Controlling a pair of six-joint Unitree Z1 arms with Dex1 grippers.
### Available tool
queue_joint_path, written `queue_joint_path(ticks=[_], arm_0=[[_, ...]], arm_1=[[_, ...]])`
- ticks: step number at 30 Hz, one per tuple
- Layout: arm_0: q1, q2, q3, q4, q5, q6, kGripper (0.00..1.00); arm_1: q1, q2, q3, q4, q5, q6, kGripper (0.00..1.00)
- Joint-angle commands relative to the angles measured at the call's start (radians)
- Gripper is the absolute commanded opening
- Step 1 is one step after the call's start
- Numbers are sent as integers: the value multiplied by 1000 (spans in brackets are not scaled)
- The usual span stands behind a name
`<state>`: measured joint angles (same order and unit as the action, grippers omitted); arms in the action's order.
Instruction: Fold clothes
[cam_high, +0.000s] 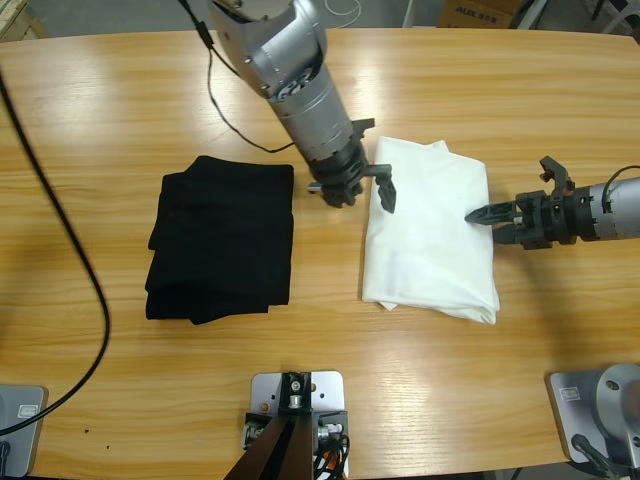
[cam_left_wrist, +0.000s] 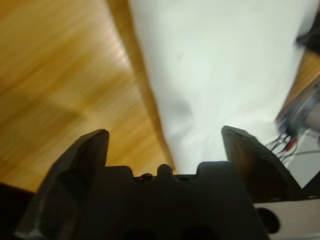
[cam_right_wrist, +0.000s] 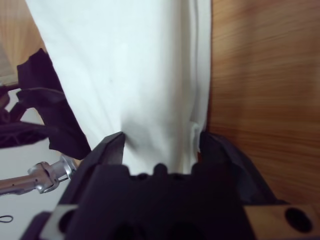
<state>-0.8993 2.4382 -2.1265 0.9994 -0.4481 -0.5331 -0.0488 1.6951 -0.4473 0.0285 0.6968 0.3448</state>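
The clothes (cam_high: 430, 240) are a white T-shirt lying folded into a rectangle right of the table's middle. My left gripper (cam_high: 360, 190) comes down from the top and hovers open at the shirt's left edge. The left wrist view shows the left gripper (cam_left_wrist: 167, 145) with wide jaws over wood and white cloth (cam_left_wrist: 225, 75). My right gripper (cam_high: 487, 218) reaches in from the right to the shirt's right edge. In its wrist view the right gripper (cam_right_wrist: 162, 142) has its jaws apart, straddling the shirt's folded edge (cam_right_wrist: 160, 90), one jaw denting the cloth.
A black folded garment (cam_high: 222, 240) lies left of the shirt, a short gap from the left gripper. A black cable (cam_high: 70, 250) curves across the table's left side. Bare wood (cam_high: 420, 380) runs along the front.
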Motion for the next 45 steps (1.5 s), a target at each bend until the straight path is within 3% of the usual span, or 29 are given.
queue_joint_path(ticks=[1,6,12,13,14,15,16,20,22,24,25,26,28,30,36,45], arm_0=[[42,115,-37,17,-172,-67,361],[29,130,-38,11,-196,-185,356],[-20,121,-48,46,-103,-172,292],[-20,114,-46,62,-99,-160,387],[-20,103,-44,73,-97,-141,616],[-20,96,-43,72,-107,-135,748],[-22,93,-44,68,-119,-142,806],[-9,52,59,-61,-203,-205,859],[1,15,101,-100,-143,-31,919],[30,-8,164,-102,-54,119,903],[42,-23,207,-111,-4,174,785],[54,-50,282,-166,29,210,602],[81,-117,461,-358,30,214,501],[92,-138,526,-444,10,211,477],[76,-118,527,-588,-98,91,475],[52,-99,491,-583,-114,-36,473]], arm_1=[[10,19,36,-28,-2,6,632],[9,9,40,-39,-2,7,632],[1,3,50,-57,3,8,632],[0,1,50,-58,4,8,632],[0,0,51,-58,4,8,632],[0,0,51,-58,4,8,632],[0,0,52,-61,4,8,632],[-2,-1,53,-64,4,8,632],[-2,-2,55,-67,4,8,632],[-2,-1,55,-69,5,8,632],[-2,0,55,-70,6,8,632],[-2,-2,56,-70,6,7,632],[-2,-3,56,-70,7,7,632],[-2,5,56,-74,7,6,632],[-2,17,56,-82,7,6,632],[-8,14,61,-93,6,7,632]])
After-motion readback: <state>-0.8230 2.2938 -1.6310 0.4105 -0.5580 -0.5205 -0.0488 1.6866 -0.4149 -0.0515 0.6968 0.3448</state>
